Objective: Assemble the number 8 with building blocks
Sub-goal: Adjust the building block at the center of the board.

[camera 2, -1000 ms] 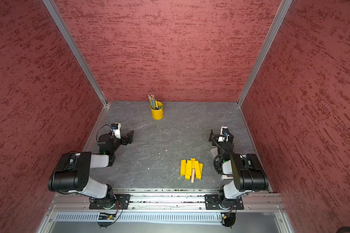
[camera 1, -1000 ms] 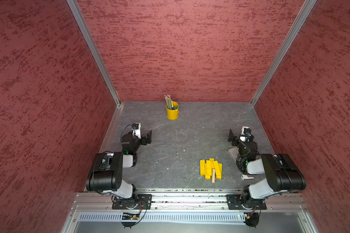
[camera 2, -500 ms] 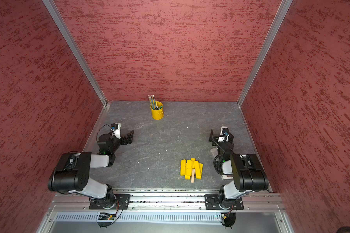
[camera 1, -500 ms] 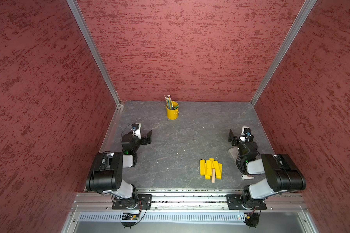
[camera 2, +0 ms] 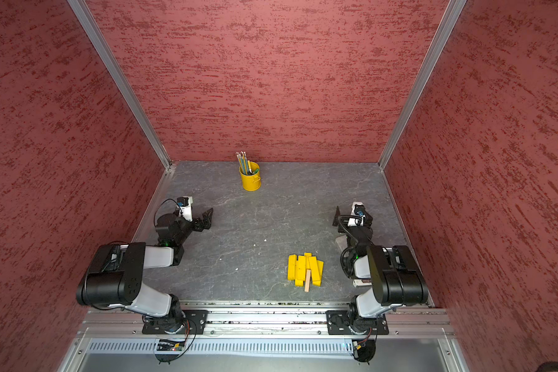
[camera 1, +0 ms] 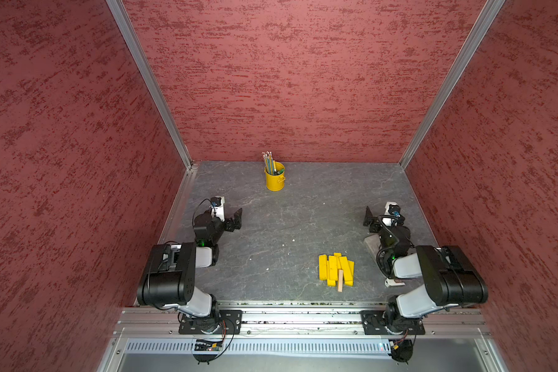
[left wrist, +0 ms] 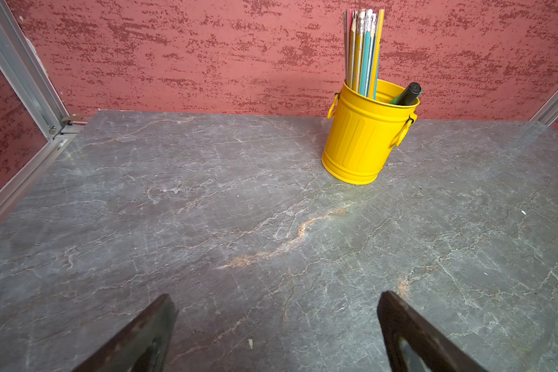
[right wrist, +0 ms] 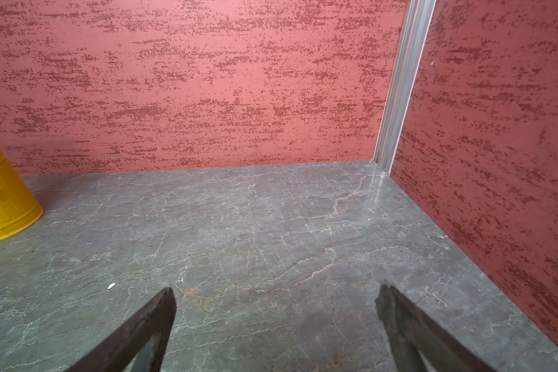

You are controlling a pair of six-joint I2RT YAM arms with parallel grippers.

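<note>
The building blocks (camera 1: 335, 270) (camera 2: 305, 270) lie in a loose heap near the table's front edge, right of centre. Several are bright yellow, and one tan plank (camera 1: 340, 280) (camera 2: 307, 281) rests on top. No number 8 is in view. My left gripper (camera 1: 236, 219) (camera 2: 208, 216) hovers at mid-left, far from the heap. In the left wrist view it (left wrist: 276, 302) stands open over bare table. My right gripper (camera 1: 371, 220) (camera 2: 339, 219) is behind and right of the heap. In the right wrist view it (right wrist: 276, 296) is open too, with nothing between its fingers.
A yellow pencil bucket (camera 1: 274, 177) (camera 2: 250, 177) (left wrist: 364, 135) (right wrist: 0, 199) stands at the back centre. A grey-brown flat slab (camera 1: 371, 244) (camera 2: 340, 241) lies under the right arm. Red walls close in the grey stone table (camera 1: 287, 225) on three sides.
</note>
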